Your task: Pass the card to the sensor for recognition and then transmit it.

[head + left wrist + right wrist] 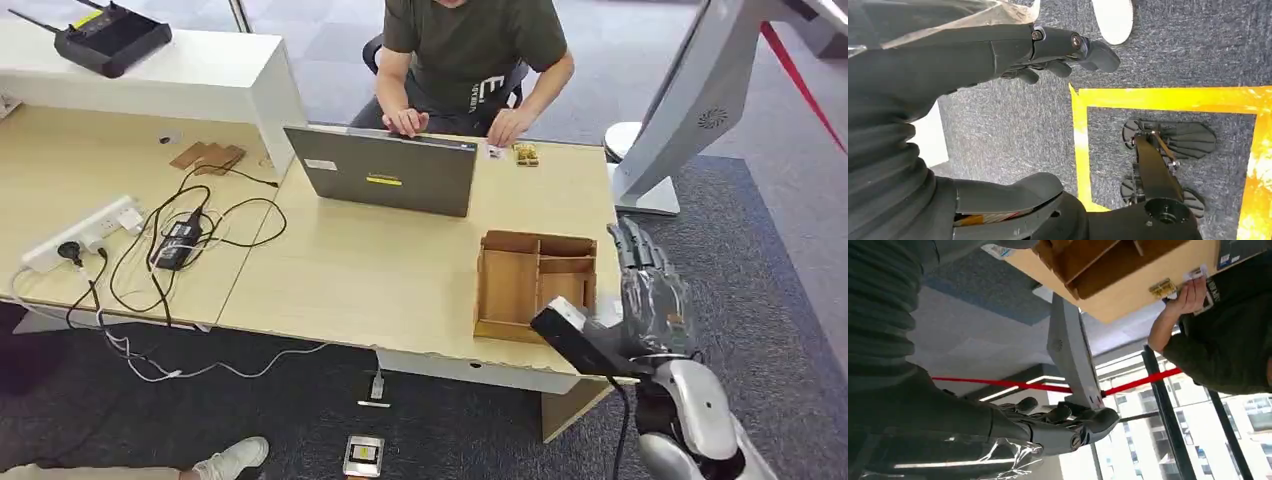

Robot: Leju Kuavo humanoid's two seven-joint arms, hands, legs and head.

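Looking down, we saw the wooden organizer with bare compartments; both our right hand and left hand held nothing, fingers loosely apart.

Wood tray on desk just left of right hand. Laptop further left and beyond it, w/ person seated behind, hands at desk's far edge. Power strip and cables far left. Router on white shelf, far-left corner. White stand beyond hand. Yellow tape on carpet.
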